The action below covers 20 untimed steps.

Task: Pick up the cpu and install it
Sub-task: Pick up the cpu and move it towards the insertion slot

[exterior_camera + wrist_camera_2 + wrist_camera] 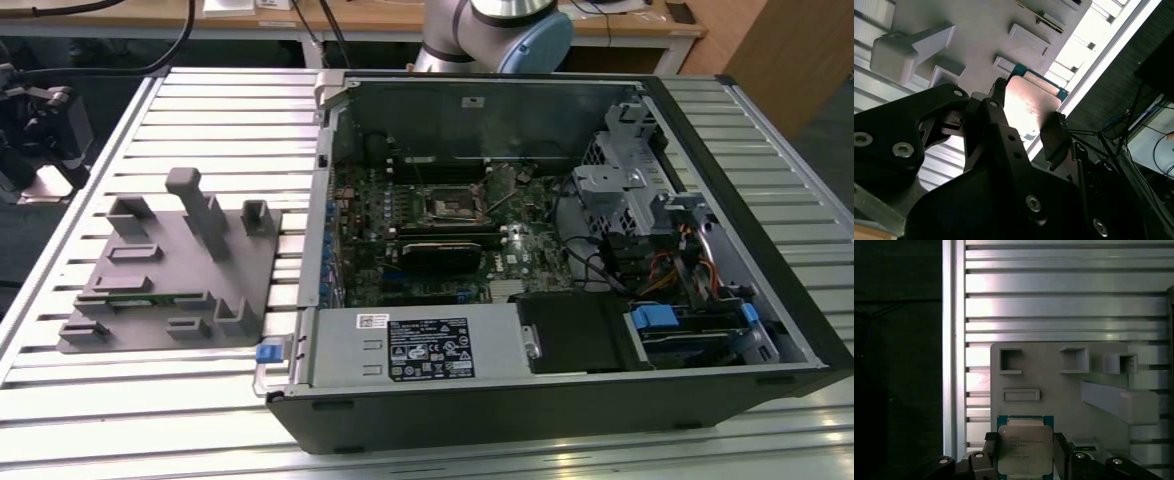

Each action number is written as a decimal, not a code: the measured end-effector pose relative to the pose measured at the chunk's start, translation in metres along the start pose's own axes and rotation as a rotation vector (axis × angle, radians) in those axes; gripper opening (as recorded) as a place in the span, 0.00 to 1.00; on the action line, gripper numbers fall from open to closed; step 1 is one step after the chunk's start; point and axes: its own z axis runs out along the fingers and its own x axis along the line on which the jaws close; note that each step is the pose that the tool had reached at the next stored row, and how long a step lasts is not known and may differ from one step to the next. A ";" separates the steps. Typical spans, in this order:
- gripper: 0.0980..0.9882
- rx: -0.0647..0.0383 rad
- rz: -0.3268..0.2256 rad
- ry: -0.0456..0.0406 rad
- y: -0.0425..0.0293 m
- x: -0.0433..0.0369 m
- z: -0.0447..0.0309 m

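In both wrist views you see the black gripper [1025, 455] clamped on two opposite edges of the silver-topped square cpu [1025, 447], held above the grey moulded plastic tray [1064, 395]. The exterior view shows you that tray lying on the slatted aluminium table [134, 420], just to the exterior view's left of the open black computer case [561, 410].

On the slatted table [80, 400], the fixture plate [180, 270] lies toward the edge at the exterior view's left, with the open computer case [561, 420] just beside it on that view's right. The cpu [1025, 450] is at the plate's side nearest the table's edge.
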 end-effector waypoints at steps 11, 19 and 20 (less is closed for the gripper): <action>0.49 0.000 0.000 -0.0001 0.0002 0.0000 -0.0060; 0.49 0.000 0.000 0.0000 0.0010 -0.0001 -0.0242; 0.49 0.000 0.000 -0.0001 0.0011 -0.0001 -0.0269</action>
